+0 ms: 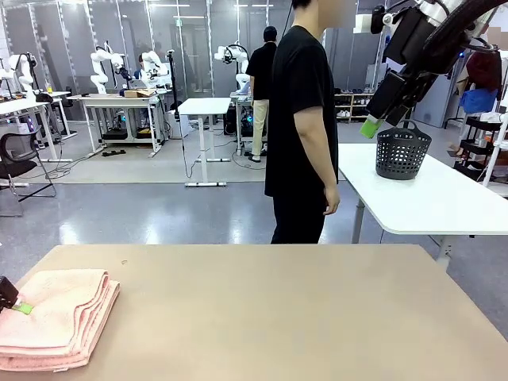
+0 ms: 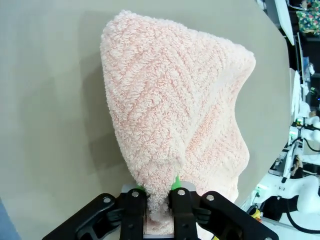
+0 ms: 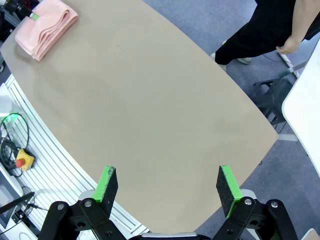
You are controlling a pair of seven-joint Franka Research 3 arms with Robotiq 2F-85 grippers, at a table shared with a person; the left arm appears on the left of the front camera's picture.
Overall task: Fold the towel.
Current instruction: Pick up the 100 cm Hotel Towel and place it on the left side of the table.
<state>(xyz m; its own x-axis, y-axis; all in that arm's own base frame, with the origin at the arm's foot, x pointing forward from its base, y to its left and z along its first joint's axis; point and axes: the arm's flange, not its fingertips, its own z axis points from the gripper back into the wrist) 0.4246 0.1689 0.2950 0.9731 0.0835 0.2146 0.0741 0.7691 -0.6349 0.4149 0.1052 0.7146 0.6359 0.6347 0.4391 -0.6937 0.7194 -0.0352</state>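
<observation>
1. Towel [image 1: 54, 317]: folded, several layers, lying at the near-left corner of the tan table [image 1: 278, 317].
2. L gripper [image 2: 159, 196]: at the towel's near edge, jaws clamped on a pinch of terry between the pads.
3. R gripper [image 3: 167, 187]: raised well above the table, jaws wide apart, holding nothing.
4. Person [image 1: 305, 119] stands at the far side, hands off the table.

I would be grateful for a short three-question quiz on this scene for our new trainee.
1. True or false: the towel lies folded at the table's left end.
2. What sits between the left gripper's fingers?
3. The right gripper is: A) open with nothing in it, B) shut on the towel.

Key: 1 true; 2 a bunched edge of the towel; 3 A.
</observation>
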